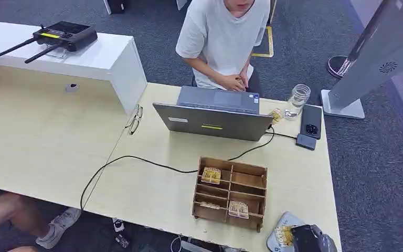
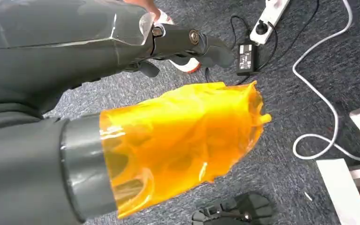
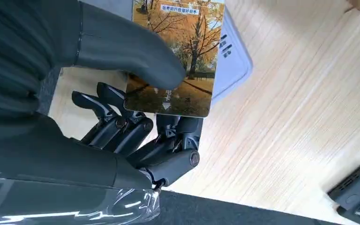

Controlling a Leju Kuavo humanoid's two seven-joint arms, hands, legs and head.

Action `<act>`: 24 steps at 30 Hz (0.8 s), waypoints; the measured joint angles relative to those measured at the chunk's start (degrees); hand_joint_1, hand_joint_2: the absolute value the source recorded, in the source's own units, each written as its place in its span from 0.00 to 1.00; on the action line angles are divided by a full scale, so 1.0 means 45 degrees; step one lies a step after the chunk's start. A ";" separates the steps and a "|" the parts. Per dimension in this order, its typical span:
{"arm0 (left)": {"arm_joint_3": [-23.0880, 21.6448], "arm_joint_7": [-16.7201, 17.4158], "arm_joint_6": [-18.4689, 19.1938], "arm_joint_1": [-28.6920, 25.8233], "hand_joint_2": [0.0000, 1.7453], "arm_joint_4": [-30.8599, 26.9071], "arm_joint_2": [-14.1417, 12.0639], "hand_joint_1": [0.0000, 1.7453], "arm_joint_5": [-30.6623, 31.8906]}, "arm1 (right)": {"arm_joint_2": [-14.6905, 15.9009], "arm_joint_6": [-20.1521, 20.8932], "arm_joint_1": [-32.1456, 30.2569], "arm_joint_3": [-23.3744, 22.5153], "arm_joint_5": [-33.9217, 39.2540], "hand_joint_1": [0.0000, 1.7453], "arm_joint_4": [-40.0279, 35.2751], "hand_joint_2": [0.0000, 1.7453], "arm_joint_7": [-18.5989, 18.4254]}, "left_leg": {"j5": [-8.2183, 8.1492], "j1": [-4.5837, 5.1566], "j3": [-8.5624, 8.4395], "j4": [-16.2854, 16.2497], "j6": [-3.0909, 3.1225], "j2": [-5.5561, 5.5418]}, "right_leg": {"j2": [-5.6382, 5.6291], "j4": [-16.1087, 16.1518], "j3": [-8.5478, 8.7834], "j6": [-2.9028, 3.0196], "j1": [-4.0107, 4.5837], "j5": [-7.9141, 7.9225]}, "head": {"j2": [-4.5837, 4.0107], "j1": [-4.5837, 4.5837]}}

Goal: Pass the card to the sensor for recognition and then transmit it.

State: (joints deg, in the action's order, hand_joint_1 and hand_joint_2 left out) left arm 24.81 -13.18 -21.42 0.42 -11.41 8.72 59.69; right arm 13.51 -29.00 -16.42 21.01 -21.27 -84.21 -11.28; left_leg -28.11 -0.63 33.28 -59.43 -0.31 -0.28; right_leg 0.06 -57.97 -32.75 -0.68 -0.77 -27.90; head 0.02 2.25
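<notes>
The card (image 3: 176, 56) sat pinched in the right hand (image 3: 136, 117), the thumb pressed on its face and the dark fingers (image 3: 117, 126) beneath it, held over the grey sensor (image 3: 234, 65) at the table's (image 1: 152, 189) near right corner. It bore an autumn tree scene in orange and brown, with small white print and an arrow. The left hand (image 2: 183, 44) hung over the carpet; whether its fingers were curled or spread could not be told. A wooden box (image 1: 231, 193) with more cards stood nearby.

Table (image 1: 42, 147) was pale matt wood grain; card (image 3: 178, 56) glossy printed; organizer box (image 1: 231, 194) raw brown wood; jar (image 1: 298, 100) clear glass.
</notes>
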 joint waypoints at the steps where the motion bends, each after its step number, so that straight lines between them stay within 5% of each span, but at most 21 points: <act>1: 0.0000 0.0010 0.0014 0.0005 0.00 0.0000 0.0005 0.00 0.0019 | -0.0068 -0.0053 0.0103 0.0130 -0.0348 1.00 0.0135 1.00 -0.0140 | 0.0000 0.0000 -0.0001 0.0000 0.0000 0.0002 | -0.0001 0.0000 0.0000 0.0000 0.0000 0.0000 | 0.0000 0.0000; 24: 0.0005 0.0015 0.0029 0.0005 0.00 0.0000 0.0097 0.00 0.0034 | -0.0364 -0.0262 0.0455 0.0408 -0.1185 1.00 0.0587 1.00 -0.0374 | 0.0000 0.0000 -0.0003 0.0000 0.0000 0.0001 | 0.0000 0.0000 0.0005 0.0000 -0.0001 0.0000 | 0.0000 0.0000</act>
State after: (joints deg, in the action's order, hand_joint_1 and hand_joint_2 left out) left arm 24.83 -13.11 -21.29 0.45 -11.41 9.16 59.84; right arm 11.87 -30.18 -14.37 22.84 -26.60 -81.57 -12.96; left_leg -28.11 -0.62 33.27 -59.43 -0.31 -0.28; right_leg 0.07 -57.97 -32.72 -0.68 -0.77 -27.90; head 0.02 2.25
